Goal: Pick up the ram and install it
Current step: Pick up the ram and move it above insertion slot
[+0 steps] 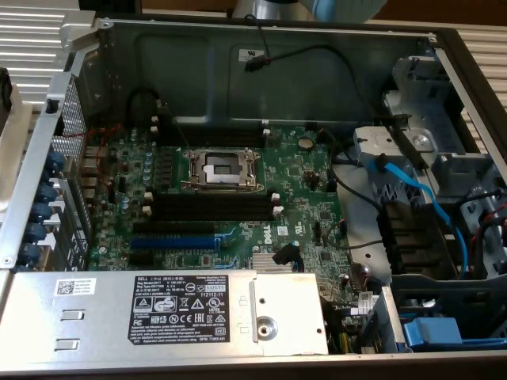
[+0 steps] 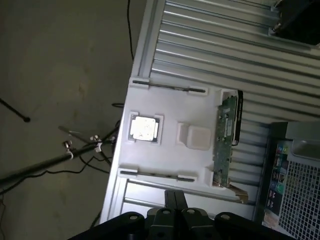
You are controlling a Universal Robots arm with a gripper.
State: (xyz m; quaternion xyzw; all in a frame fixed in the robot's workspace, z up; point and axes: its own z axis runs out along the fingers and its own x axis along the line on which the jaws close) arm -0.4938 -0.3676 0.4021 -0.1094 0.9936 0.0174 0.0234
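Beside the computer case lies a white tray [image 2: 165,150] on a ribbed metal table. Two thin dark sticks stand on edge in its slots, one [image 2: 170,89] at one side and one [image 2: 157,174] at the other; these look like the ram, seen edge-on. My gripper [image 2: 175,194] hangs above the tray's edge nearest the second stick, shut with nothing between its fingers. On the green motherboard [image 1: 309,206] in the open case, the long black memory slots [image 1: 210,207] with white end clips stand bare.
The tray also holds a square processor chip [image 2: 144,128] and a green card [image 2: 224,142] with a metal bracket. Inside the case are the processor socket [image 1: 222,168], a blue expansion slot [image 1: 170,239], a power supply [image 1: 158,309], blue cables [image 1: 420,194] and drive bays.
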